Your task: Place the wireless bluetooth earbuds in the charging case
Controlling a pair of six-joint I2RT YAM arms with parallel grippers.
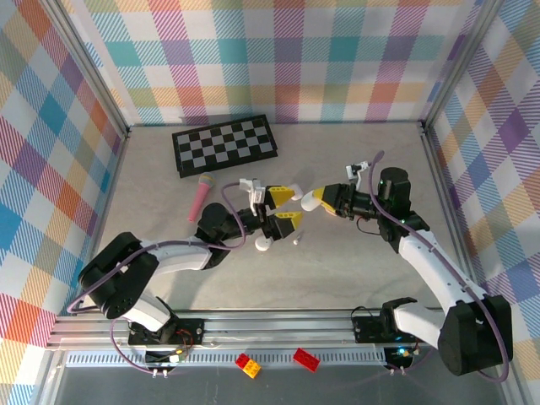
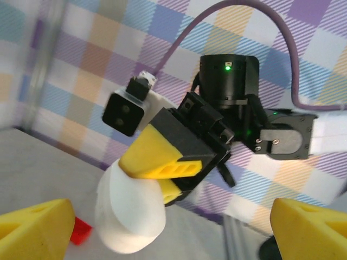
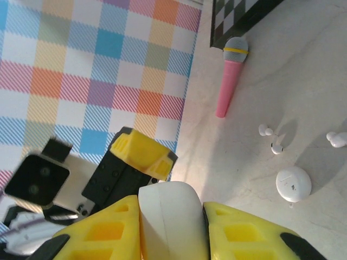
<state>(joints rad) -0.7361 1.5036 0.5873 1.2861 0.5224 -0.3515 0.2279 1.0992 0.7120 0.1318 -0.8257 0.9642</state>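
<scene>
My right gripper (image 3: pixel 173 238) is shut on a white charging case (image 3: pixel 172 216), holding it above the table; the top view shows this gripper (image 1: pixel 310 202) at the middle. The left wrist view looks straight at the case (image 2: pixel 130 216) pinched in those yellow fingers (image 2: pixel 157 160). My left gripper (image 1: pixel 288 207) faces it with jaws wide apart and nothing between them; one of its fingertips (image 3: pixel 142 154) sits just behind the case. Three small white earbuds lie on the table: two close together (image 3: pixel 265 130) (image 3: pixel 277 147) and one apart (image 3: pixel 336 140).
A second white rounded case (image 3: pixel 293 183) lies on the table by the earbuds. A pink microphone (image 1: pixel 202 198) and a chessboard (image 1: pixel 224 143) lie at the back left. Plaid walls enclose the table. Red and yellow bricks (image 1: pixel 305 359) sit below the front rail.
</scene>
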